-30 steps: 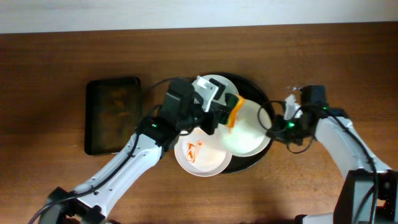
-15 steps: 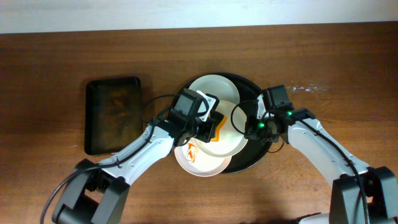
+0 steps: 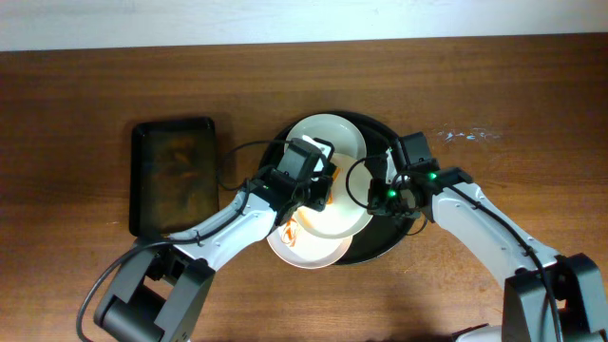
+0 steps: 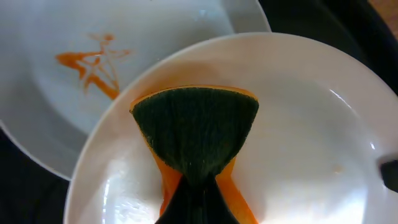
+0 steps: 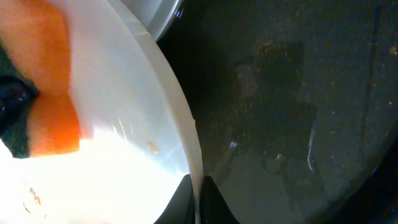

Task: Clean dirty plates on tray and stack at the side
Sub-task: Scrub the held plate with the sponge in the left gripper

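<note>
Three white plates lie on the round black tray (image 3: 382,237). My right gripper (image 3: 378,195) is shut on the right rim of the middle plate (image 3: 347,217), with the rim pinched between its fingers in the right wrist view (image 5: 198,193). My left gripper (image 3: 318,190) is shut on a green and orange sponge (image 4: 196,134), which presses on that plate's (image 4: 298,124) face. A front-left plate (image 3: 304,245) carries an orange smear (image 4: 93,59). A third plate (image 3: 328,135) lies at the back of the tray.
A smaller rectangular dark tray (image 3: 173,174) lies on the wooden table (image 3: 76,104) to the left of the round tray. The round tray's bare black floor (image 5: 298,112) shows to the right of the held plate.
The right gripper moved the held plate left towards the tray's middle. The left gripper brought the sponge down and left onto that plate's face.
</note>
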`<act>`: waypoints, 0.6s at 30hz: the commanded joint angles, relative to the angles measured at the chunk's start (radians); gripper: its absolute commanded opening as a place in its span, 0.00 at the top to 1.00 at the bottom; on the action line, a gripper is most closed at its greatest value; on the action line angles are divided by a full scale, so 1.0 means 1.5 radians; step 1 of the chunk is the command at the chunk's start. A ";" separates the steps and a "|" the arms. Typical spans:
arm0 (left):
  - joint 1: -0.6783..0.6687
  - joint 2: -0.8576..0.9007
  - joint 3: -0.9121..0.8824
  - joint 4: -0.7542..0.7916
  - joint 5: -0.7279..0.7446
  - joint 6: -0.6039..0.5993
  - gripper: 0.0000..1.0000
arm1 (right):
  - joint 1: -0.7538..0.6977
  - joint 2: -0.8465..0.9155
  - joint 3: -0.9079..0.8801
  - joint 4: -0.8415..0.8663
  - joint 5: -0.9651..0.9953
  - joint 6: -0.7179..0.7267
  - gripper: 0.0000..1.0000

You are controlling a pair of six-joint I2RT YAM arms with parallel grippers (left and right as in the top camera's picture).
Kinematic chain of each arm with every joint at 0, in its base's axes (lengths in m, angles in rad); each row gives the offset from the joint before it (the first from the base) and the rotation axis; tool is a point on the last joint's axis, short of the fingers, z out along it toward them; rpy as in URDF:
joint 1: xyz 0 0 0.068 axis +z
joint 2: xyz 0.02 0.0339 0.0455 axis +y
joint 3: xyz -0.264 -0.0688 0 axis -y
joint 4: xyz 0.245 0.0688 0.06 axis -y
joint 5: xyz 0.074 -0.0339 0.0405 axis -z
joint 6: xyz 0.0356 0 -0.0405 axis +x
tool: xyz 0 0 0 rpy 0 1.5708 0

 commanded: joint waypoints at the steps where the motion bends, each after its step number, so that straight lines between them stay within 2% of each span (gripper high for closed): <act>1: 0.007 0.003 0.004 -0.014 -0.065 -0.008 1.00 | 0.010 -0.010 0.011 -0.015 0.019 -0.008 0.96; 7: 0.030 -0.077 0.004 -0.096 -0.055 -0.027 1.00 | 0.008 -0.010 0.011 -0.017 0.029 -0.003 0.96; 10: 0.030 -0.102 0.004 -0.108 0.115 -0.030 1.00 | 0.008 -0.010 0.011 -0.017 0.028 -0.003 0.96; 11: 0.030 -0.107 0.004 -0.095 0.136 -0.031 1.00 | 0.008 -0.010 0.011 -0.017 0.028 -0.003 0.96; 15: 0.017 -0.102 0.003 -0.137 0.134 -0.030 1.00 | 0.008 -0.010 0.011 -0.017 0.028 -0.003 0.96; 18: -0.016 -0.054 0.003 -0.139 0.133 -0.031 1.00 | 0.008 -0.010 0.011 -0.017 0.028 -0.004 0.96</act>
